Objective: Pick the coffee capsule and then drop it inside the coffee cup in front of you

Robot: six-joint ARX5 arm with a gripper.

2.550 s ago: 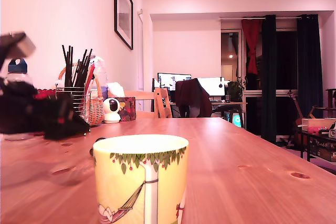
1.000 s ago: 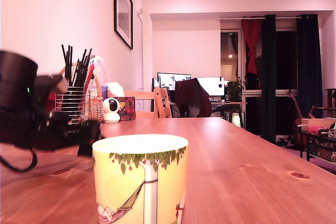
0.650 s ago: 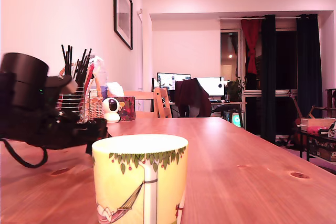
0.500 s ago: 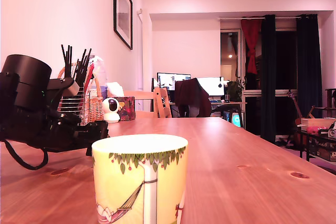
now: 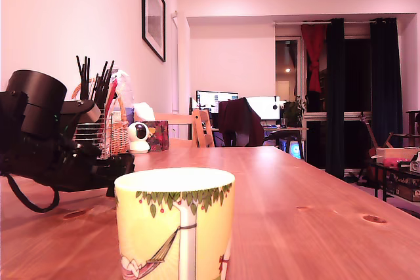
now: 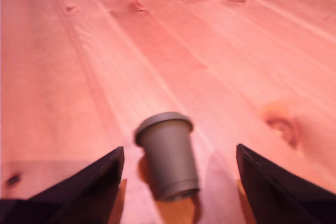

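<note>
The gripper (image 6: 178,182) hangs low over the table (image 6: 220,56) with its fingers (image 6: 79,187) spread wide, the grey capsule (image 6: 168,153) lying on its side between them, touching neither. The cup (image 5: 176,224) stands near the arm (image 5: 52,142). Beyond: knotty pine boards, a basket (image 5: 118,129), a framed picture (image 5: 154,12), dark curtains (image 5: 338,96).
</note>
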